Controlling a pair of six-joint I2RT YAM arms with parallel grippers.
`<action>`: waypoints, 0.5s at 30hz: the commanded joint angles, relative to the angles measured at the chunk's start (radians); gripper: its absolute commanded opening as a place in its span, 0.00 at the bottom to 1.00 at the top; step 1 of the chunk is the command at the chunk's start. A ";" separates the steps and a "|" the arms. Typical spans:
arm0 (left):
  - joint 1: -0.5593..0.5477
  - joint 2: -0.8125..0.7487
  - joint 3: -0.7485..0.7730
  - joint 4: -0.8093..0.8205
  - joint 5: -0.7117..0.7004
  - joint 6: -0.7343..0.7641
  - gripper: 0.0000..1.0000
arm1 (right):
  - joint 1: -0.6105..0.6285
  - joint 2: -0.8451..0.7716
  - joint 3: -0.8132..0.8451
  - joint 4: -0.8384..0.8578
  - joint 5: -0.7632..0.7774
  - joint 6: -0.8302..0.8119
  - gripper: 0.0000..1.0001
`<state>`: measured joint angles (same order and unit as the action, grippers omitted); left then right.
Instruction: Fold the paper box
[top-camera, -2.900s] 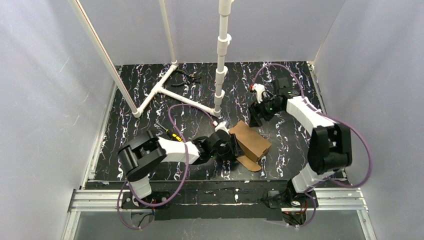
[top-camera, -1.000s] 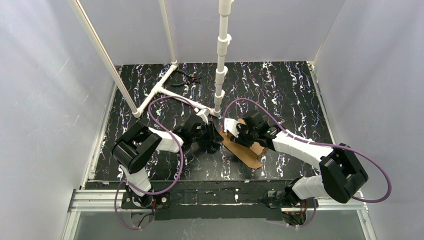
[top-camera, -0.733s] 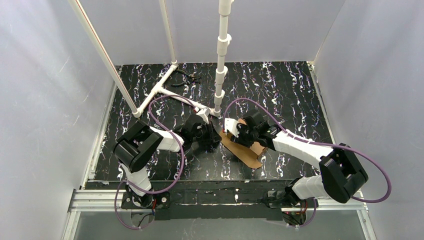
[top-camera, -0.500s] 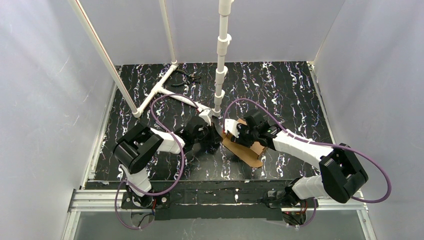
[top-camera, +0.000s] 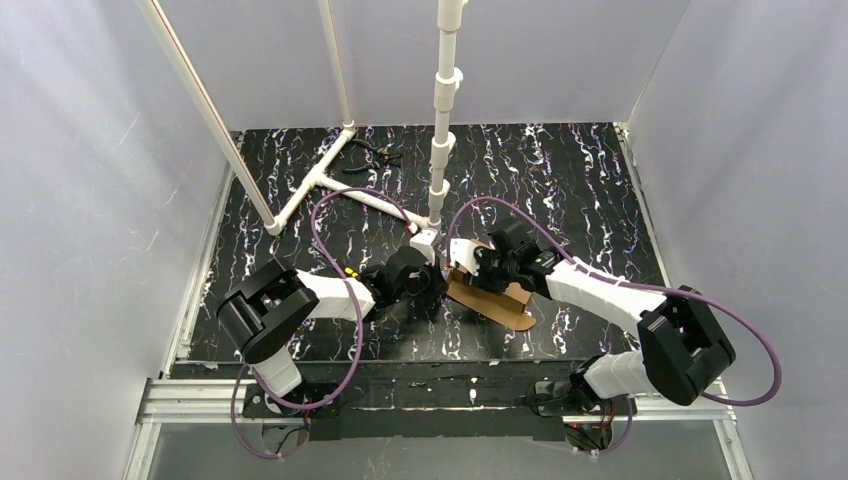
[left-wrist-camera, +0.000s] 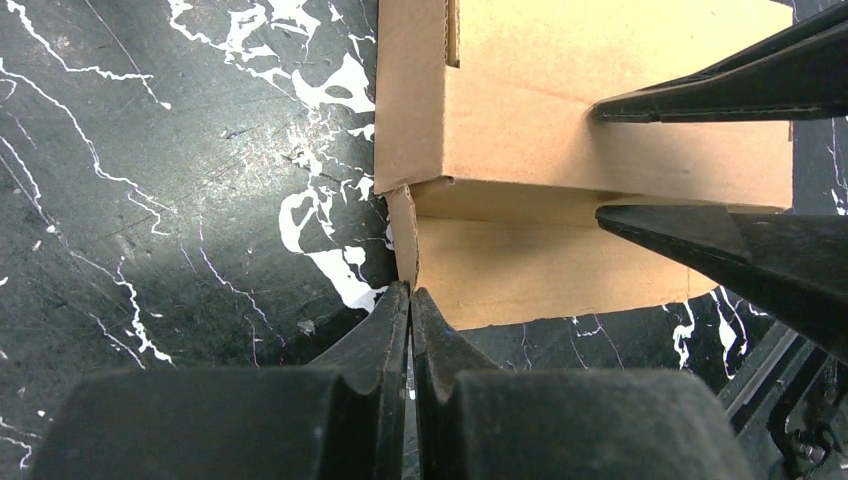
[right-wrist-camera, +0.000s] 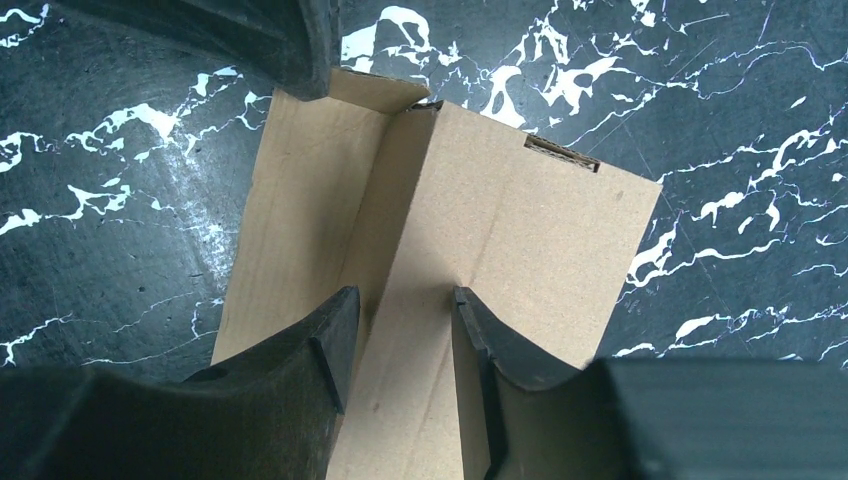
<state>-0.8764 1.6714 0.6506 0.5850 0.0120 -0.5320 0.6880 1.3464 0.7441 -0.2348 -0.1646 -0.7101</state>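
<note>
You are looking at a big black table (top-camera: 590, 180) with white streaks and pale walls around it. A white pipe frame (top-camera: 441, 110) stands on the far left part of the table. Your two arms reach in from the near edge and meet near the middle. The left arm (top-camera: 320, 297) lies low and points right. The right arm (top-camera: 600, 290) points left.

The paper box (top-camera: 497, 300) sits between them, near the middle of the table and a bit toward the near side. It is plain brown cardboard and only partly folded. Its panels meet along a fold, and a flap lies flat on the table on the near side.

Your left gripper (left-wrist-camera: 410, 300) is at the left side of the box. It is clenched tight, and the tips seem to pinch a corner of the box. Your right gripper (right-wrist-camera: 400, 310) comes over the box from the right. Its fingers (right-wrist-camera: 335, 335) stand partly apart, one on each side of the fold. You cannot tell if they squeeze the cardboard.

A small dark tool (top-camera: 378, 152) lies near the far edge, well apart from the box.
</note>
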 joint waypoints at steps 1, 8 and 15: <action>-0.031 -0.061 0.021 -0.075 -0.084 -0.022 0.00 | -0.006 0.052 0.005 -0.052 -0.020 0.032 0.47; -0.055 -0.058 0.037 -0.074 -0.065 0.031 0.00 | -0.007 0.069 0.009 -0.057 -0.029 0.041 0.47; -0.058 -0.063 0.031 -0.074 -0.060 0.033 0.00 | -0.006 0.077 0.011 -0.057 -0.027 0.044 0.47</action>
<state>-0.9195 1.6569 0.6666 0.5308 -0.0612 -0.5140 0.6807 1.3762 0.7635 -0.2256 -0.1658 -0.6949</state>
